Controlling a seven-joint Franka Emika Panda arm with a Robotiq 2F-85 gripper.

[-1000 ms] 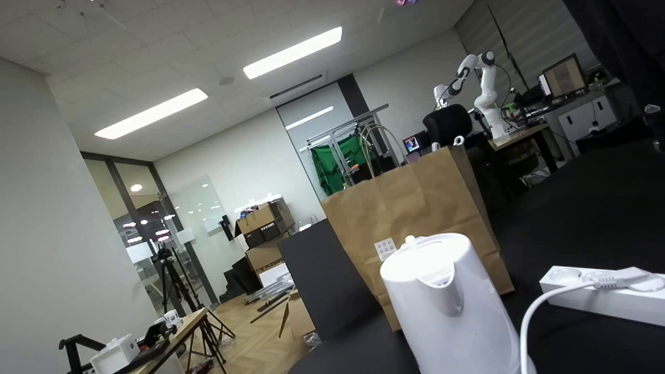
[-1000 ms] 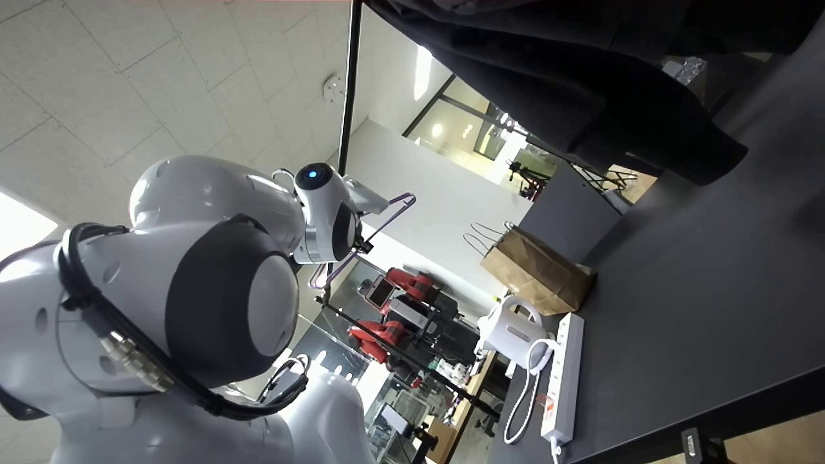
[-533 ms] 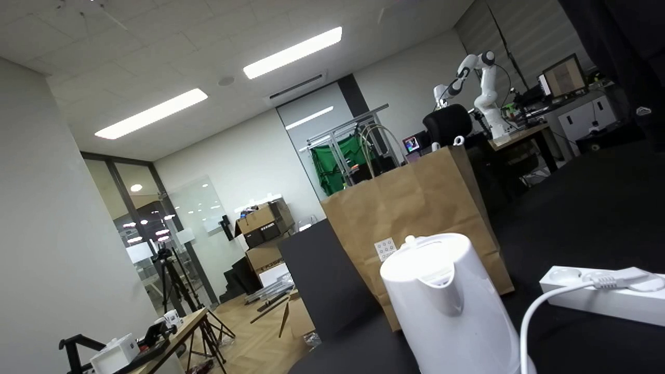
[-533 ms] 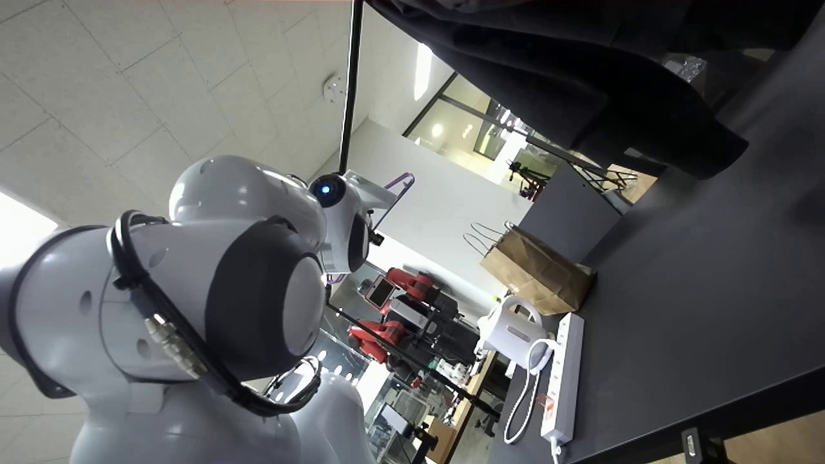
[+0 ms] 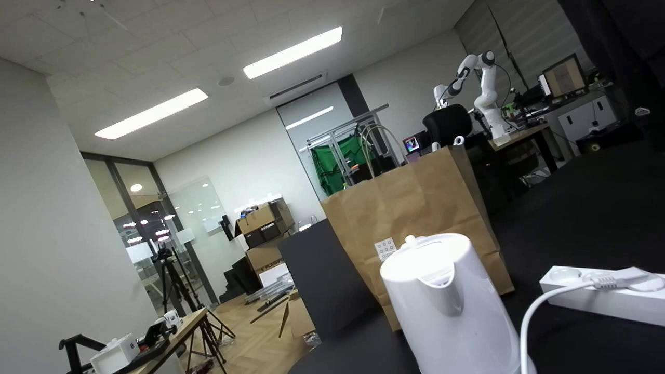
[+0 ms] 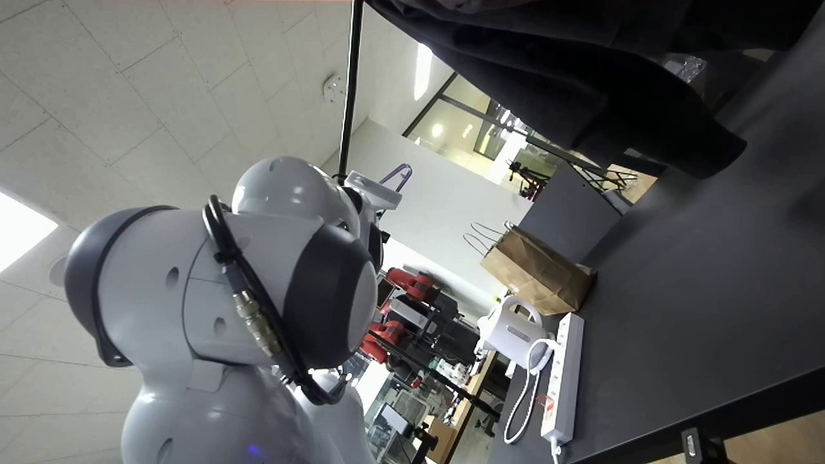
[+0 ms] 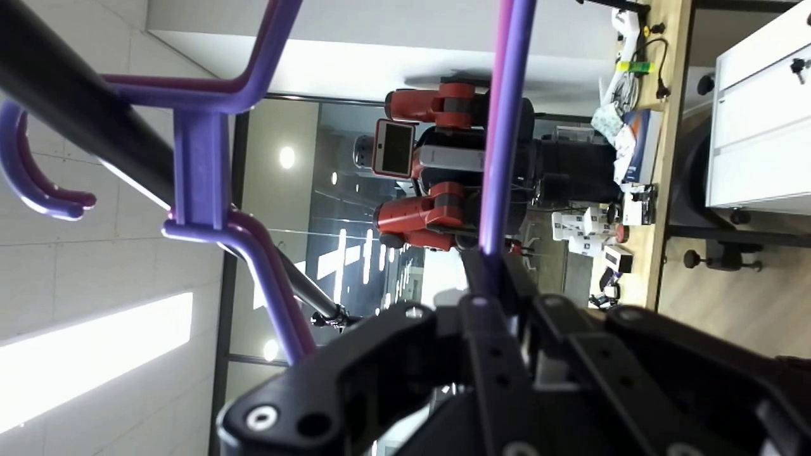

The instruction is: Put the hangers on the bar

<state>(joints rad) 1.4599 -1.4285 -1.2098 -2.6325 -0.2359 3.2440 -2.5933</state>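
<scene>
Hanger (image 7: 505,133), purple: is gripped by the end effector (image 7: 495,275); hook (image 7: 17,163), ahead of it, seemingly looped around the bar (image 7: 133,140); release not yet done.

The hanger (image 7: 203,164) is smooth plastic, the kettle (image 5: 457,317) glossy plastic, the bag (image 5: 415,210) matt, creased paper.

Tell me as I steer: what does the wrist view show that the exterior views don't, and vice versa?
Clearest in the wrist view: the hook and the gripper closed on the hanger.
In both exterior views but not the wrist view: bag, kettle, power strip.
Shared by the wrist view and an exterior view: part of the hanger, bar, red robot.
</scene>
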